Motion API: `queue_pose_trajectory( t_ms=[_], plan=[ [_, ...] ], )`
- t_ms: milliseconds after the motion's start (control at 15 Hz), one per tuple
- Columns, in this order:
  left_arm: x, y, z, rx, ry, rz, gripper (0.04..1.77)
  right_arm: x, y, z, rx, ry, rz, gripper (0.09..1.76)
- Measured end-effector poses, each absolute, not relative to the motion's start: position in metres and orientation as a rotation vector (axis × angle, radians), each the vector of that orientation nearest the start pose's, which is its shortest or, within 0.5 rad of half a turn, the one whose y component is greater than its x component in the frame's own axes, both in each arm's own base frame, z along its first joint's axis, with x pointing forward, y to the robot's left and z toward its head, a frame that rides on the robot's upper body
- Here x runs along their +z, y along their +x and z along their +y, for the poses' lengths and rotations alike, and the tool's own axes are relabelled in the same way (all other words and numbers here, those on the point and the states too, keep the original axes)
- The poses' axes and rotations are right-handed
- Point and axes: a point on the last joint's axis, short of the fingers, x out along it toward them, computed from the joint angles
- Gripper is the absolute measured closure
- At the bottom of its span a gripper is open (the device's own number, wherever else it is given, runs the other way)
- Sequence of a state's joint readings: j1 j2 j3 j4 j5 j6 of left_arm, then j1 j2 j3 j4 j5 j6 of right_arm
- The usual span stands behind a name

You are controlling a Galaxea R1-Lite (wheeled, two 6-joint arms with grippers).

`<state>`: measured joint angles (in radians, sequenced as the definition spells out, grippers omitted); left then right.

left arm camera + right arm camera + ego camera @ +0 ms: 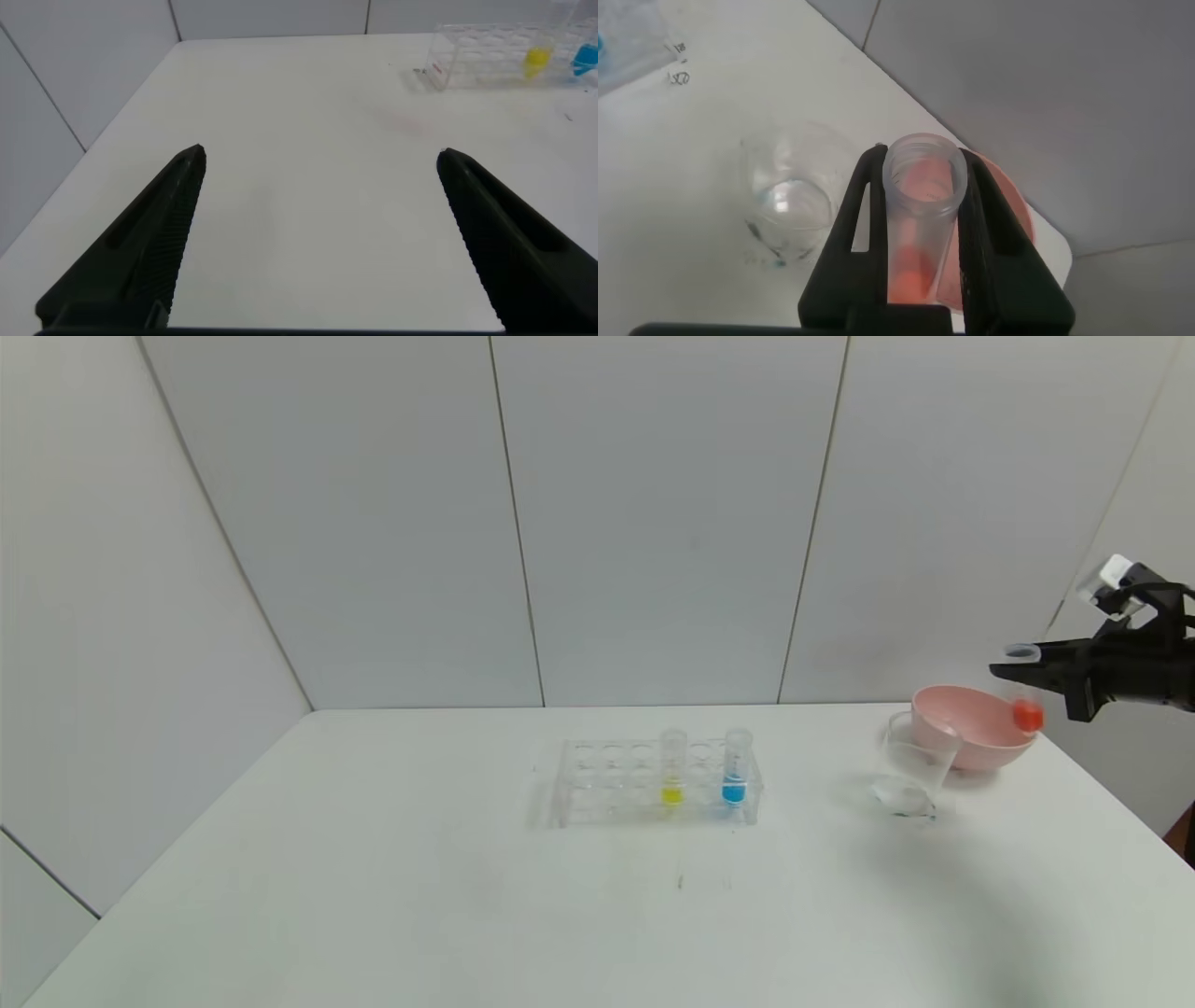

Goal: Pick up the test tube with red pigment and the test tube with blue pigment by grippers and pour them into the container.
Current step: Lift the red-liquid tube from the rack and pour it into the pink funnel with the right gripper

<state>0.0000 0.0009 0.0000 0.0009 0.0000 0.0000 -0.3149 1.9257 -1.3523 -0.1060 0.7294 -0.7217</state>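
The test tube with red pigment hangs upright, clamped in the right gripper jaws above the pink bowl, the container at its eight o'clock, while the left gripper jaws gape over the desk.

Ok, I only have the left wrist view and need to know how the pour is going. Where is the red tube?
Observer: The right claw is shut on the test tube with red pigment, held above the pink bowl, not over the container.
Operator: Is it upright?
Observer: Nearly; the liquid sits at its lower end.
Operator: Anything in the container?
Observer: It looks empty, standing just in front of the bowl.
Operator: And the blue tube?
Observer: The test tube with blue pigment stands in the rack, beside the yellow tube.
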Motion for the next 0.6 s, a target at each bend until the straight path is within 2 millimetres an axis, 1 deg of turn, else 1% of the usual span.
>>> queue_pose_trajectory(
  t_ms=[267, 467, 600],
  plan=[
    [0.075, -0.023, 0.0, 0.0, 0.0, 0.002, 0.05, 0.202, 0.389, -0.097, 0.605, -0.627, 0.263, 1.36],
    [0.075, -0.023, 0.0, 0.0, 0.0, 0.002, 0.05, 0.199, 0.393, -0.094, 0.685, -0.691, 0.352, 1.36],
    [0.075, -0.023, 0.0, 0.0, 0.0, 0.002, 0.05, 0.204, 0.392, -0.092, 0.705, -0.787, 0.404, 1.36]
  ],
)
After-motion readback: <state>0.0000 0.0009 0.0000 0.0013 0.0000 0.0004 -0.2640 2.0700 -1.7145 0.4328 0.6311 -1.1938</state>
